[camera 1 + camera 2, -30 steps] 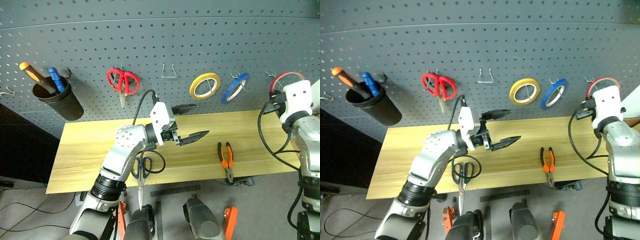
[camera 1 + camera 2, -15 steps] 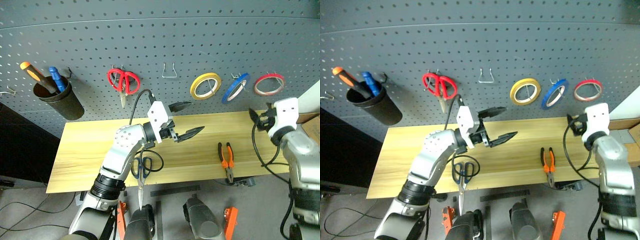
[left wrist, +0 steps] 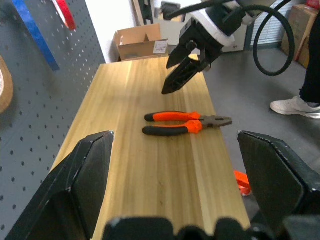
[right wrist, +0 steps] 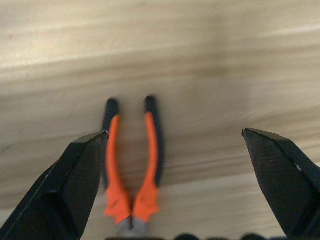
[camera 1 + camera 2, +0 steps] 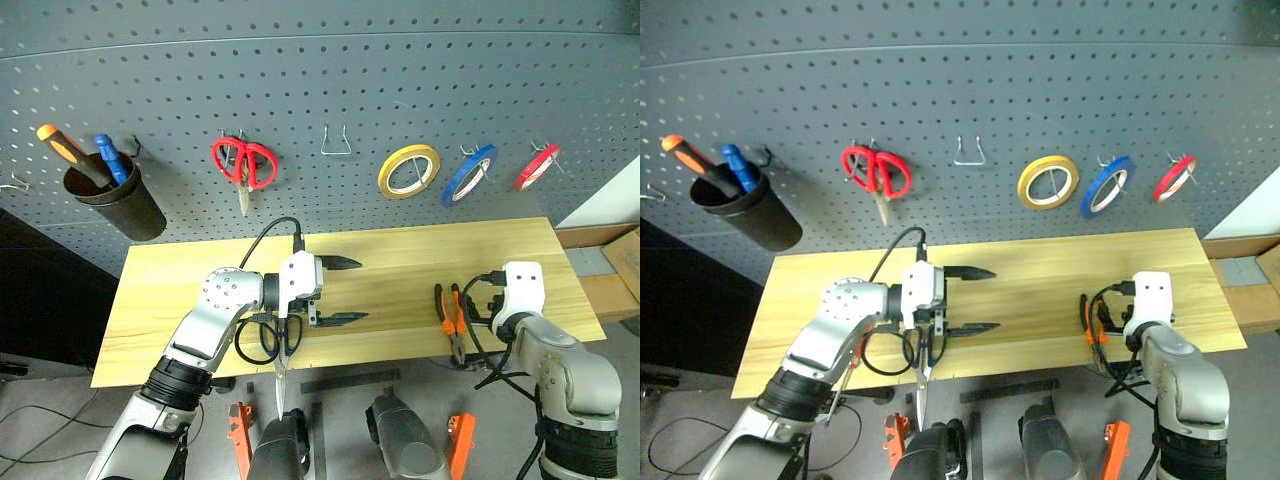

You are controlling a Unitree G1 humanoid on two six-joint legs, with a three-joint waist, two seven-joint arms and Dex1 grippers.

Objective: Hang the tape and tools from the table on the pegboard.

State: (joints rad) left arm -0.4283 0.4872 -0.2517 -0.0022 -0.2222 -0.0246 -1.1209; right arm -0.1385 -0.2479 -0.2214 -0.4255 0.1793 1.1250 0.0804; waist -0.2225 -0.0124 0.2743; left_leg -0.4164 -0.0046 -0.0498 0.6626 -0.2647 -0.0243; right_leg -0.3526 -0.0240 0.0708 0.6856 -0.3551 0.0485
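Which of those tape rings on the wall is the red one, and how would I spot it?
Follow the pegboard rightward along its row of hooks. The red tape hangs last, past the yellow tape and blue tape; it is the thinnest, turned nearly edge-on.

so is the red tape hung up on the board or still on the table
Hung up. The red tape hangs from a hook on the pegboard, right of the blue tape, well above the table.

The table (image 5: 400,255) is a long top of pale yellow wood planks. The pliers (image 5: 450,322) with orange-and-black handles lie flat on it, just beside the right gripper (image 3: 182,75). The scissors (image 5: 287,340) with dark blue handles lie under the left gripper (image 5: 345,291), at the table's near edge.
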